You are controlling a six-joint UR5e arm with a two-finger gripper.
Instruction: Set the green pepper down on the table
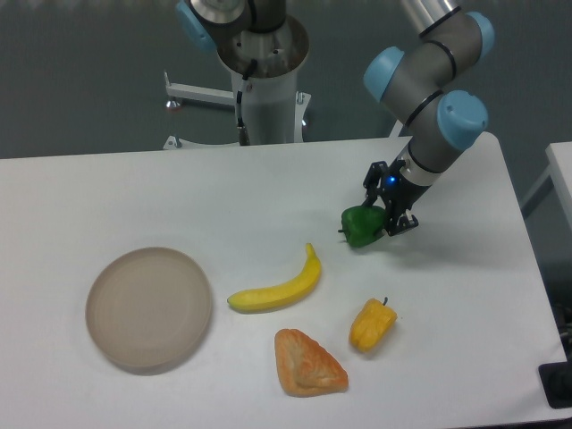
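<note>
- green pepper [361,225] sits at the tip of the hand [386,214], on its left side as seen by the camera; hand's black fingers [394,222] press against pepper's right flank, so hand looks clamped on it.
- pepper low over the tabletop [268,188], toward right edge, nearer far edge than near; can't tell if touching surface or just above. Faint shadow right under it, so prob v. close.
- coming move, my guess: short drop if any, then fingers apart & lift clear. Spot under pepper bare; banana [275,287] & yellow pepper [372,325] well apart, nearer the front edge.
- look: small, glossy dark green, lumpy/rounded, stem nub pointing left. No clear long axis.
</note>
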